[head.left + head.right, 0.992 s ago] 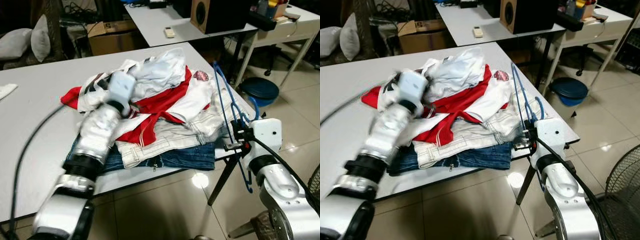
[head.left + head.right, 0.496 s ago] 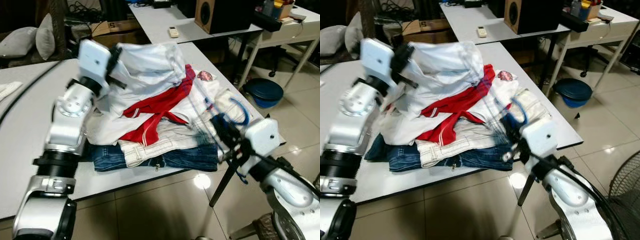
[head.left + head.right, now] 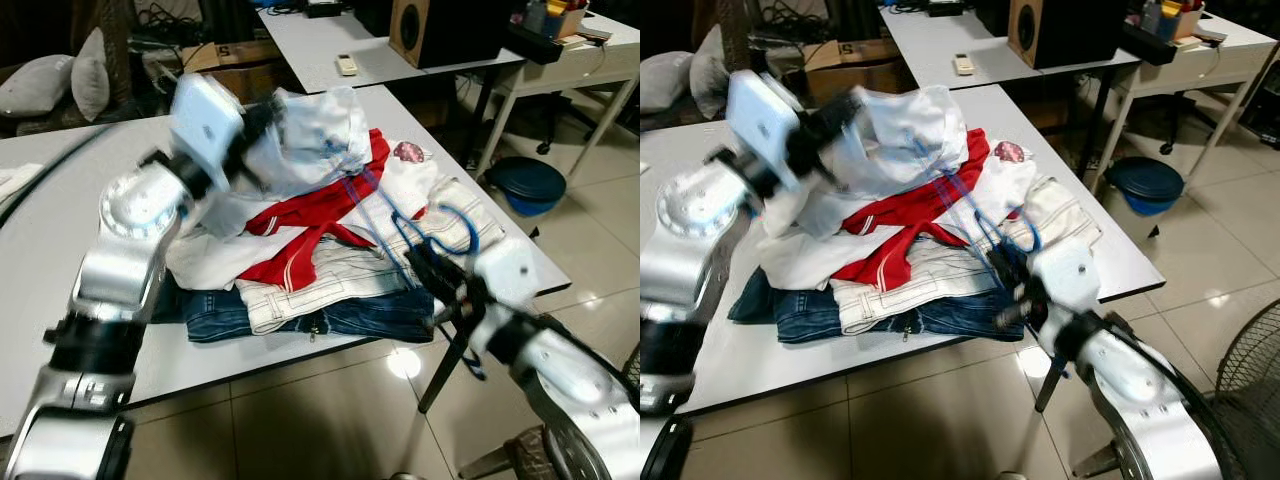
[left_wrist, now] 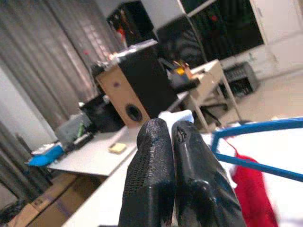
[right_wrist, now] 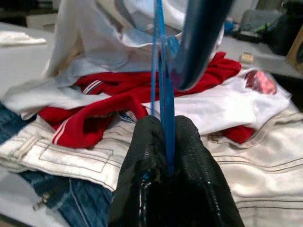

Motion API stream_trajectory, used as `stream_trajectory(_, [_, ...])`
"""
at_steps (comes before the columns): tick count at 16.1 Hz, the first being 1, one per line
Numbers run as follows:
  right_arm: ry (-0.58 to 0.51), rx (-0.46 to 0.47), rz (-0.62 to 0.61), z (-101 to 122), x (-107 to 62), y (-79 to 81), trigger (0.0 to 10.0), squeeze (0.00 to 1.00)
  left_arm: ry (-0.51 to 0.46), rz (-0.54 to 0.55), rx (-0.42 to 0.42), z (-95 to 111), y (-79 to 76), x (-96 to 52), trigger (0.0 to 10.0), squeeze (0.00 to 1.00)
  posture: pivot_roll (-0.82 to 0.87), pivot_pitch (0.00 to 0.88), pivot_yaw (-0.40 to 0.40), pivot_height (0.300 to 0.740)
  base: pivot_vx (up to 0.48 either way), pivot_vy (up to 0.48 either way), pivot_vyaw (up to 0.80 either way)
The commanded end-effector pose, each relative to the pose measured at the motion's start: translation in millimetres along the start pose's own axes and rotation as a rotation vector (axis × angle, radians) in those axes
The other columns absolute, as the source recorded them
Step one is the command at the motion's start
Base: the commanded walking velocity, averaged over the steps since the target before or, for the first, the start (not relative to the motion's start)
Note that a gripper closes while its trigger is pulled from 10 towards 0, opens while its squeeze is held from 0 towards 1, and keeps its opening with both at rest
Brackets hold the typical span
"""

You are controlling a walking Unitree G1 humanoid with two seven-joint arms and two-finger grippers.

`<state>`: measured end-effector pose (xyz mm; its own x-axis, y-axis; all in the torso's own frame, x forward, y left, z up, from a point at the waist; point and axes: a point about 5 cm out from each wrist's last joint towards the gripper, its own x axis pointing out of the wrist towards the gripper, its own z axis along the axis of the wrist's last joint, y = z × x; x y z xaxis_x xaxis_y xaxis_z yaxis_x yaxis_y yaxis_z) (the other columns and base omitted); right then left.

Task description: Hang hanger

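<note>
Hanger (image 3: 400, 225), blue wire, is pinched in the right end effector (image 3: 432, 278) over the clothes pile near the tabletop's (image 3: 60, 260) right edge, angled toward the white garment (image 3: 310, 135) the left end effector (image 3: 262, 115) grips and lifts, likely to thread it.
</note>
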<state>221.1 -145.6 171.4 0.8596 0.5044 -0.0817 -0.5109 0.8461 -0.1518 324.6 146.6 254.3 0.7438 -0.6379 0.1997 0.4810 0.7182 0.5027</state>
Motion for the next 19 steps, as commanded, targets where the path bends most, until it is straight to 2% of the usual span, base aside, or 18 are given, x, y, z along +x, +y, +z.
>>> stream_trajectory(1, [0.016,0.034,-0.014,-1,-0.4,-3.1,10.0,0.00,0.002,-0.014,0.028,4,1.0,-2.0,0.0,0.00,-0.07,0.000,0.051,0.740,0.000,0.000,0.00])
stream_trajectory(3, [0.031,0.082,0.012,-2,0.0,-0.4,10.0,0.00,-0.002,-0.004,0.027,9,2.0,-4.1,0.0,0.00,-0.07,0.000,0.047,0.740,0.000,0.000,0.00])
stream_trajectory(6, [0.104,0.103,0.130,-9,-2.2,11.1,10.0,0.00,-0.033,0.091,0.037,17,13.3,-3.8,0.0,0.00,-0.06,0.000,0.037,0.740,0.000,0.000,0.00])
stream_trajectory(8, [0.096,0.144,0.115,-7,0.4,8.8,10.0,0.00,-0.043,0.040,0.014,19,8.4,-5.3,0.0,0.00,-0.06,0.000,0.039,0.740,0.000,0.000,0.00])
stream_trajectory(10, [0.070,0.200,0.100,-3,6.0,3.2,10.0,0.00,-0.016,-0.017,0.025,13,1.1,-9.1,0.0,0.00,-0.06,0.000,0.042,0.740,0.000,0.000,0.00])
stream_trajectory(14, [0.015,0.346,0.116,9,12.3,-6.4,10.0,0.00,0.008,-0.076,0.096,12,-4.7,-12.2,0.0,0.00,-0.06,0.000,0.034,0.740,0.000,0.000,0.00])
stream_trajectory(16, [0.076,0.380,0.124,2,13.8,-9.1,10.0,0.00,-0.024,-0.081,0.082,17,-7.2,-12.2,0.0,0.00,-0.05,0.000,0.030,0.740,0.000,0.000,0.00])
stream_trajectory(19, [0.176,0.412,0.147,-11,14.4,-6.4,10.0,0.00,-0.032,-0.026,0.098,19,-3.7,-8.9,0.0,0.00,-0.05,0.000,0.026,0.740,0.000,0.000,0.00])
